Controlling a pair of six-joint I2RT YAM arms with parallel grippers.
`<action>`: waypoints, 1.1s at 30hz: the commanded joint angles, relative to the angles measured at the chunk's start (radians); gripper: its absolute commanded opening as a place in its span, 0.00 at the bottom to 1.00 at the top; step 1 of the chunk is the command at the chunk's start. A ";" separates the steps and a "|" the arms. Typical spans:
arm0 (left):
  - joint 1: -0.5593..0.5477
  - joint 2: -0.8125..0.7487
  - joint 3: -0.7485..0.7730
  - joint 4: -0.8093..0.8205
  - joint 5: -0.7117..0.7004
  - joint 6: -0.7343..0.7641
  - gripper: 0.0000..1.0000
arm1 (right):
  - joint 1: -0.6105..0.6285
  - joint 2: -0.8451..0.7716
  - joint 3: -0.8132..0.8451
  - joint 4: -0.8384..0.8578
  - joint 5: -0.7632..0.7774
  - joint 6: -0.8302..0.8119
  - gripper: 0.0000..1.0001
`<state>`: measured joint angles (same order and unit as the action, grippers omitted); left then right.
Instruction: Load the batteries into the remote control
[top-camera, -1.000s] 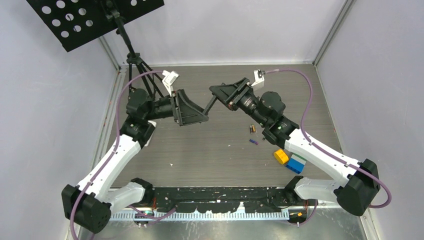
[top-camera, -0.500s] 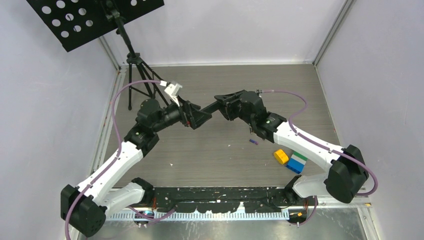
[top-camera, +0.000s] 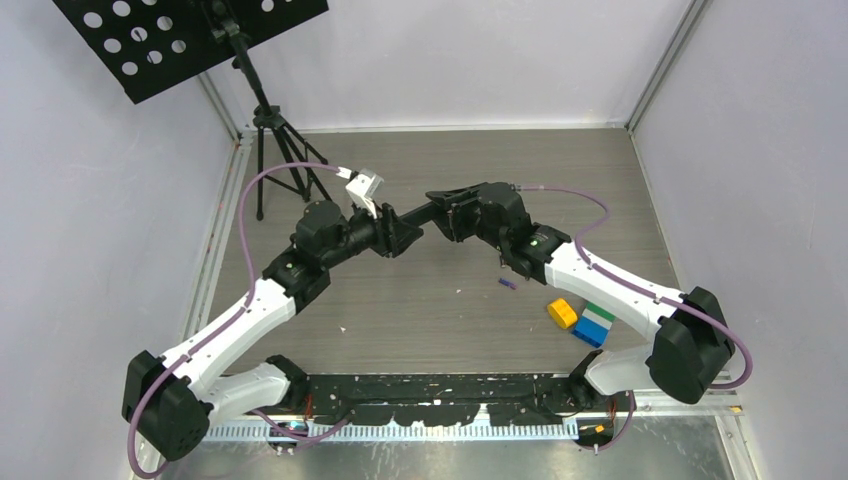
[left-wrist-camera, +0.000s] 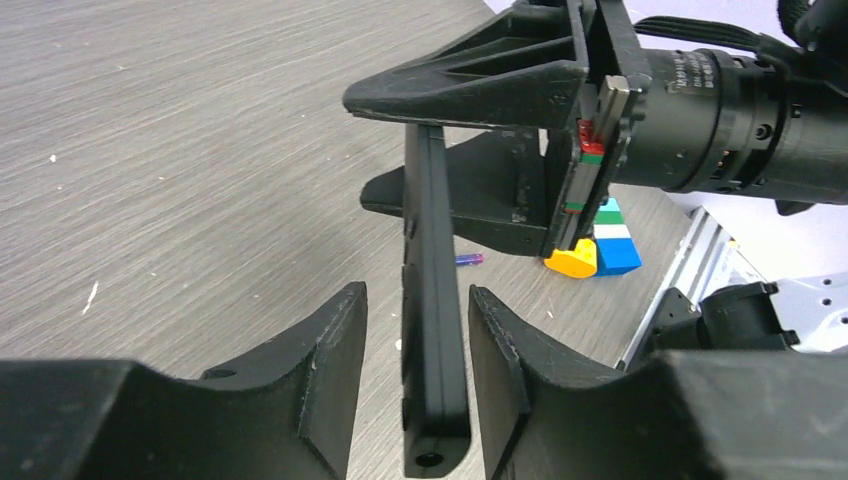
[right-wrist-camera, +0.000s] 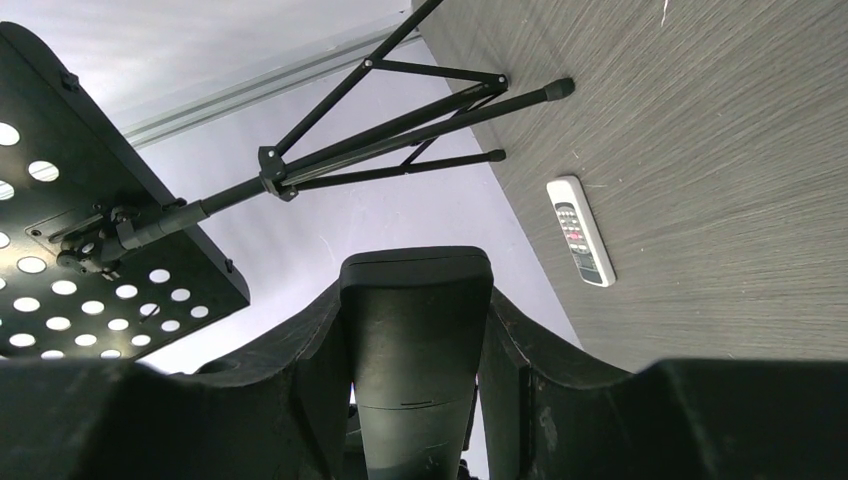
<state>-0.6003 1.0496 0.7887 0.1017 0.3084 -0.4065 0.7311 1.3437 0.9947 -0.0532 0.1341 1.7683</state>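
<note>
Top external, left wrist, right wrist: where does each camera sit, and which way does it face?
Top external: above and behind, looking down on the table; left arm, right arm show.
Left wrist: on the left gripper, looking along the black remote at the right gripper; own fingers show.
Right wrist: behind the right gripper, facing the music stand; own fingers show.
Shared: all see the black remote.

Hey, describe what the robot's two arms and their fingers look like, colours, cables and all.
Both the left arm and right arm have white link shells between bulky black joint housings. A purple cable runs along each. The fingers are matte black wedges. A white block sits at the left wrist; a green light glows on the right arm.
</note>
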 joint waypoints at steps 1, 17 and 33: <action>-0.003 -0.023 0.024 0.006 -0.046 0.031 0.41 | 0.002 -0.013 0.024 0.048 -0.005 0.029 0.21; -0.003 -0.010 0.043 0.018 -0.038 0.003 0.43 | 0.002 0.020 0.048 0.030 -0.105 0.013 0.21; 0.000 -0.005 0.080 -0.074 -0.044 -0.005 0.00 | -0.079 -0.005 -0.065 0.246 -0.283 -0.169 0.87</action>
<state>-0.6003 1.0492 0.7990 0.0628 0.2661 -0.4114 0.7143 1.3903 0.9894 -0.0010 -0.0299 1.7496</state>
